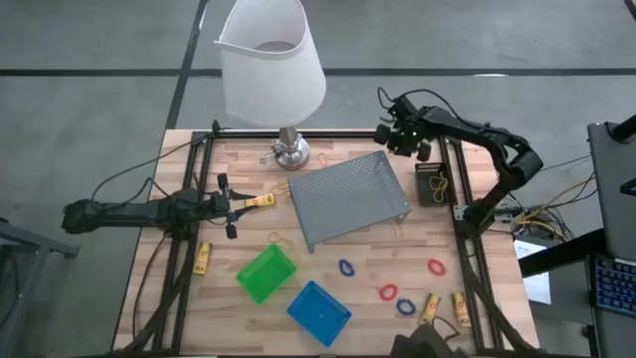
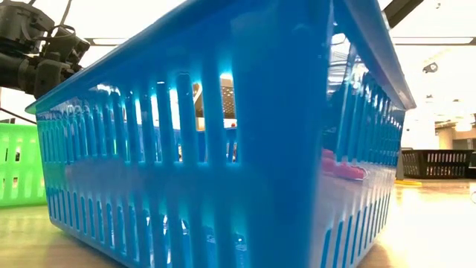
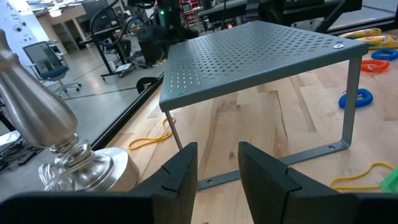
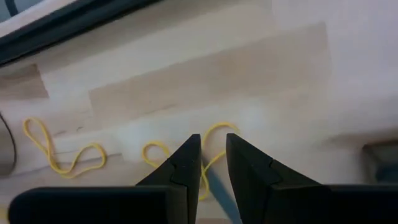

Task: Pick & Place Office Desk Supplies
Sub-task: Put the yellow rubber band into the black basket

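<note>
The left arm is lying stretched out low across the counter's left side, its end effector pointing inward — fingers standing slightly parted with nothing between them. The right arm is bending at the elbow over the far right corner — its end effector also narrowly parted.

Bright, even light; ceiling glare washes the low view, where the near blue bin blurs.

The mesh tray stands mid-table, the lamp behind it, two bins in front.
</note>
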Robot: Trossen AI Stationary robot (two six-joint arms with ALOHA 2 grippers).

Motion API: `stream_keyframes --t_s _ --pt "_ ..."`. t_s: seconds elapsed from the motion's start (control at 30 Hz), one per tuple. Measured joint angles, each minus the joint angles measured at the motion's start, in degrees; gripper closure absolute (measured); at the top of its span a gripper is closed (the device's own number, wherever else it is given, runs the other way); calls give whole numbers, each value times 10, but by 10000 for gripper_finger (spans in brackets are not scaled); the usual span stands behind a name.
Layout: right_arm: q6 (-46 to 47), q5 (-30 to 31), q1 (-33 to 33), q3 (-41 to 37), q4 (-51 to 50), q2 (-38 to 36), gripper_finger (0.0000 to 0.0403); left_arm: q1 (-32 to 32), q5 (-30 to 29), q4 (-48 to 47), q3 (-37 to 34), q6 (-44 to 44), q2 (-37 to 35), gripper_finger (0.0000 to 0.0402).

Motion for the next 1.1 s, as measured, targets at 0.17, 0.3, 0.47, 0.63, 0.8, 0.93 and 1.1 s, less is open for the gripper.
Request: stream_keyframes --t_s 0.17,0.3,0.47,0.63,0.8,0.93,1.1 --pt "74 0 4 -29 10 3 328 0 0 0 0 0 0 284" --pt "81 -2 4 -46 19 10 328 0 0 0 0 0 0 284" --pt "70 -22 5 -66 51 20 328 0 0 0 0 0 0 284" --pt "56 -26 6 -66 63 33 334 0 0 0 0 0 0 284" --pt "56 -26 6 -66 73 48 344 0 0 0 0 0 0 284" --pt "68 -24 6 -67 71 62 353 0 0 0 0 0 0 284" --pt "100 -25 6 -67 78 74 370 0 0 0 0 0 0 284"
